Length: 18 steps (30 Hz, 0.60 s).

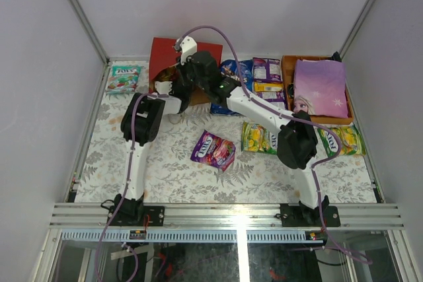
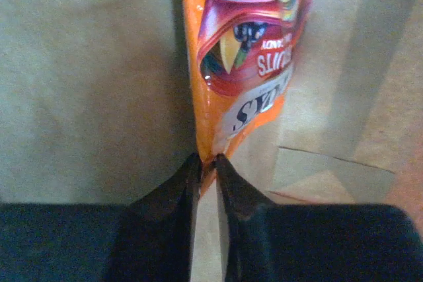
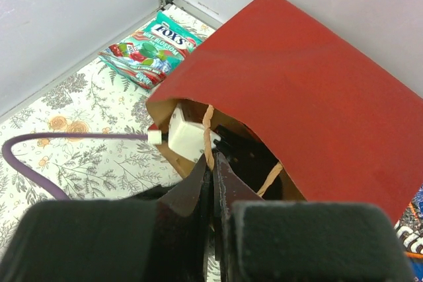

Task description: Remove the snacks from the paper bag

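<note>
My left end effector [image 2: 206,160] is deep inside the tall red paper carrier bag [image 1: 165,54], which lies on its side at the back of the flower-patterned table [image 1: 172,176]. The bag's brown kraft lining [image 2: 86,97] fills most of my left wrist view. In there my fingers stand narrow, pinching the lower edge of a glossy orange packet [image 2: 241,64] printed with pictures of fruit. The packet rises upright from my fingertips, close against the bag's inner wall.

My right end effector [image 3: 213,163] sits at the bag's mouth. Its jaws are pressed together on the thin tan cord handle [image 3: 207,127] of the raised upper lip.

The other snacks lie out on the table. A teal Fox's packet [image 1: 124,77] rests left of the bag, near the side wall. A purple glossy packet [image 1: 213,148] lies mid-table, with a yellow-green packet [image 1: 258,138] just beside it and a second yellow-green one [image 1: 344,140] near the right edge. Behind my right arm a large blue Doritos bag [image 1: 231,70], a small purple pack [image 1: 266,69] and a yellow pack [image 1: 268,86] crowd together. Next to them is an orange rectangular tray [image 1: 286,74] holding a flat lilac item with a princess print [image 1: 320,84].
</note>
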Each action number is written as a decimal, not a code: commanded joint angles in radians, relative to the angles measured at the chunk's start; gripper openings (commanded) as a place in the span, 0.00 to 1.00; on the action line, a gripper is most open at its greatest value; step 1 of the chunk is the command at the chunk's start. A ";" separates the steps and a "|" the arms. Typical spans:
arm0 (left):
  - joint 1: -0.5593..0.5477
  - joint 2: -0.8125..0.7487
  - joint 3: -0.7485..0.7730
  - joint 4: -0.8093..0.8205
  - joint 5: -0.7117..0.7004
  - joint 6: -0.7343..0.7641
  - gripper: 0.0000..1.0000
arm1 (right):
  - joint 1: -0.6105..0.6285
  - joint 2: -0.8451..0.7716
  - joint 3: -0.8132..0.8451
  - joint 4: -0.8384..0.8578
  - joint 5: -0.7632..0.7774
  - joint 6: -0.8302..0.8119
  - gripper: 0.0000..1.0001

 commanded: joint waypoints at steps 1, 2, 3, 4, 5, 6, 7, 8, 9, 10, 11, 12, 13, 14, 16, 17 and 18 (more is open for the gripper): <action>0.079 -0.003 -0.038 0.154 0.117 0.143 0.01 | -0.011 -0.071 0.017 0.071 0.000 0.013 0.00; 0.093 -0.012 -0.054 0.181 0.148 0.159 0.00 | -0.012 -0.067 0.020 0.071 -0.002 0.015 0.00; 0.104 -0.024 -0.075 0.210 0.172 0.178 0.00 | -0.013 -0.062 0.023 0.070 -0.002 0.016 0.00; 0.113 -0.039 -0.101 0.243 0.193 0.203 0.00 | -0.013 -0.057 0.031 0.067 -0.003 0.019 0.00; 0.118 -0.059 -0.124 0.271 0.207 0.229 0.00 | -0.014 -0.051 0.040 0.065 -0.004 0.022 0.00; 0.121 -0.080 -0.151 0.295 0.218 0.258 0.00 | -0.014 -0.044 0.047 0.062 -0.005 0.024 0.00; 0.124 -0.101 -0.179 0.317 0.230 0.284 0.00 | -0.014 -0.038 0.056 0.060 -0.006 0.027 0.00; 0.125 -0.125 -0.214 0.344 0.246 0.309 0.00 | -0.014 -0.033 0.063 0.058 -0.007 0.030 0.00; 0.127 -0.148 -0.252 0.377 0.272 0.328 0.00 | -0.014 -0.027 0.071 0.056 -0.007 0.033 0.00; 0.128 -0.172 -0.286 0.409 0.296 0.345 0.00 | -0.014 -0.023 0.078 0.054 -0.007 0.036 0.00; 0.130 -0.198 -0.323 0.441 0.321 0.362 0.00 | -0.014 -0.018 0.086 0.052 -0.006 0.039 0.00; 0.130 -0.224 -0.354 0.462 0.346 0.376 0.00 | -0.014 -0.013 0.094 0.048 -0.004 0.041 0.00; 0.130 -0.252 -0.390 0.477 0.370 0.390 0.00 | -0.014 -0.007 0.102 0.045 -0.002 0.045 0.00; 0.128 -0.281 -0.422 0.499 0.397 0.406 0.00 | -0.014 -0.001 0.108 0.042 0.001 0.049 0.00; 0.123 -0.343 -0.487 0.510 0.429 0.432 0.00 | -0.014 0.008 0.119 0.041 0.007 0.057 0.00; 0.119 -0.376 -0.519 0.509 0.438 0.440 0.00 | -0.015 0.014 0.125 0.041 0.009 0.061 0.00; 0.116 -0.410 -0.545 0.503 0.449 0.452 0.00 | -0.014 0.020 0.134 0.038 0.009 0.066 0.00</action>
